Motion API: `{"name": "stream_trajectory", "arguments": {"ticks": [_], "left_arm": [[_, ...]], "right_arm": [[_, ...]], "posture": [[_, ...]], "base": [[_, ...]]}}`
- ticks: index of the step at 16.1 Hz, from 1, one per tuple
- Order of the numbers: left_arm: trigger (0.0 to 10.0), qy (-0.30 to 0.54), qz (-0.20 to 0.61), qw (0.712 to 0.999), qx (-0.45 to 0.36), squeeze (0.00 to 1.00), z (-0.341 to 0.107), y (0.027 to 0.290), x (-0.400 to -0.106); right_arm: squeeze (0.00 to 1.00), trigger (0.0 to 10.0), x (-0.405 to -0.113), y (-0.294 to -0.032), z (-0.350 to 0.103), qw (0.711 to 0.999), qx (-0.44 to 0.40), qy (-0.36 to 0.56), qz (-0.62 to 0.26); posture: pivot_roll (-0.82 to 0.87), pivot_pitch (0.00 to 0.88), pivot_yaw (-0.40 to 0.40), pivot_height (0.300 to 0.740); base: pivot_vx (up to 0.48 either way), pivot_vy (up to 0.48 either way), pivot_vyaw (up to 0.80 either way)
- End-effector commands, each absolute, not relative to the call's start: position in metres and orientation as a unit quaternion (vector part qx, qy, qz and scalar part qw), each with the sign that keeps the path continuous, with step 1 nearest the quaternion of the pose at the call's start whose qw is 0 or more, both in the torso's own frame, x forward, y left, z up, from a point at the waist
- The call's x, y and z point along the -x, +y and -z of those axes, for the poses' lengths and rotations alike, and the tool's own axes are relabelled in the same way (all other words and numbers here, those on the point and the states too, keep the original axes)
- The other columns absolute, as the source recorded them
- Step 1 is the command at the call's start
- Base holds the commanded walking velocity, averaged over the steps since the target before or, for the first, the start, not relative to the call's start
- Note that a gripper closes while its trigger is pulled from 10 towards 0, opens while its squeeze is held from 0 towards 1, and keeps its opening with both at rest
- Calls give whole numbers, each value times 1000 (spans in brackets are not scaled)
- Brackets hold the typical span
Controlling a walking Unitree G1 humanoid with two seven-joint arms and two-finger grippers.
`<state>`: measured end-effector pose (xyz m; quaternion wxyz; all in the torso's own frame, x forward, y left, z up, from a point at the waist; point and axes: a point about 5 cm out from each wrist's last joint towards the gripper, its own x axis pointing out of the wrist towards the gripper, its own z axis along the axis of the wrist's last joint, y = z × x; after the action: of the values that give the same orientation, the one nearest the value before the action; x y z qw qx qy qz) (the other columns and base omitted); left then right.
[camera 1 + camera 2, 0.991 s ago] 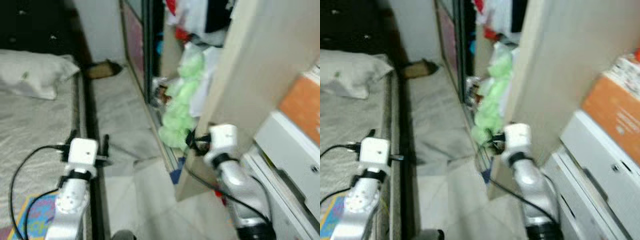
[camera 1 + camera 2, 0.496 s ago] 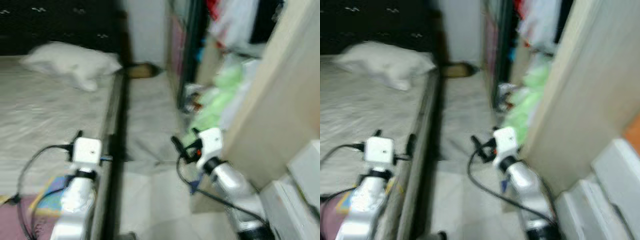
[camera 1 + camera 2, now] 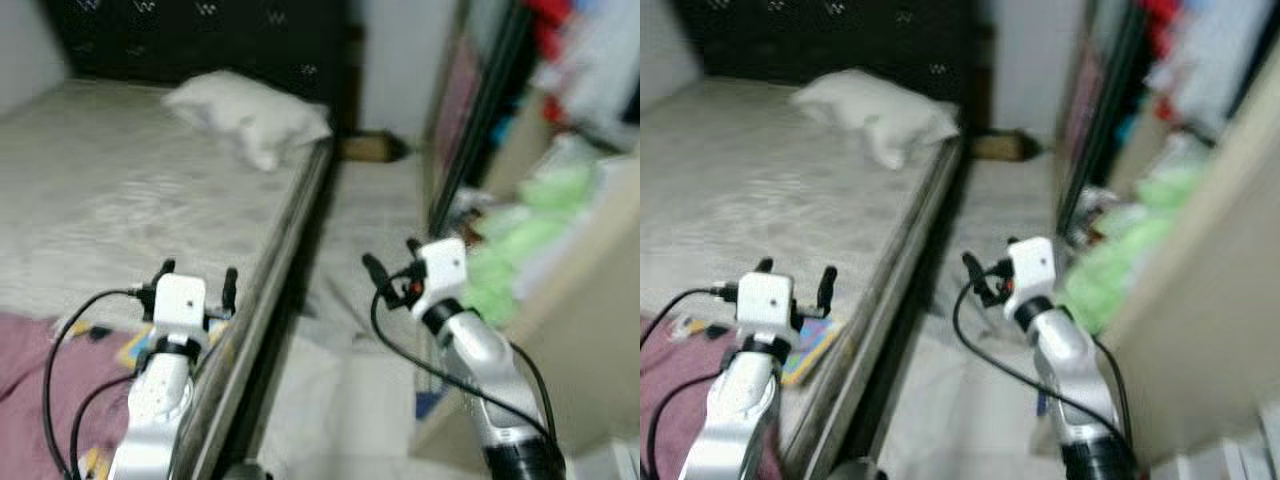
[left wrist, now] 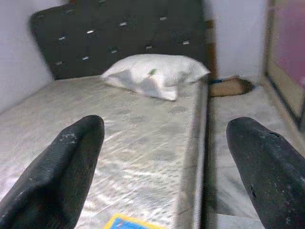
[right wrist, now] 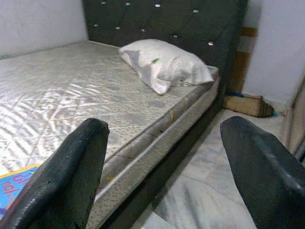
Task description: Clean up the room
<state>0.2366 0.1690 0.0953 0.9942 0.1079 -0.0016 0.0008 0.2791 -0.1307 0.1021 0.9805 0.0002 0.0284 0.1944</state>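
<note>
Facing a bedroom, the head views are blurred. The bed fills the left half of the frame, with a bare grey quilted mattress and a dark tufted headboard at the top. A white pillow lies near the upper middle, close to the bed's edge by the aisle. In the lower left of the frame, a dark pink cloth lies on the mattress, and beside it there is a flat colourful book or mat.

The left gripper is raised over the mattress near its edge, in the lower left, with the two black fingers wide apart and nothing between them. The right gripper is raised over the pale floor aisle in the middle of the frame, its fingers also spread and empty.

At the far end of the aisle a brown box-like object stands against the wall. On the right of the frame there is an open wardrobe with a pale green plush-like mass and hanging clothes, too blurred to name.
</note>
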Motion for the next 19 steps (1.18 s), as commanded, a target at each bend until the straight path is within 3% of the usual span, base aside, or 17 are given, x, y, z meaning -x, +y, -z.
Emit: {"name": "stream_trajectory", "arguments": {"ticks": [1,19], "left_arm": [[10000,-6,-15,994,-111,0,-99,176,-237],[10000,-1,-10,994,-109,0,-96,172,-236]], "right_arm": [[0,10000,-282,-121,-105,979,-5,22,-204],[0,10000,-284,-121,-105,983,-11,13,-184]], "posture": [[-27,0,-56,740],[-19,0,-49,740]], "base": [[0,0,800],[0,0,800]]}}
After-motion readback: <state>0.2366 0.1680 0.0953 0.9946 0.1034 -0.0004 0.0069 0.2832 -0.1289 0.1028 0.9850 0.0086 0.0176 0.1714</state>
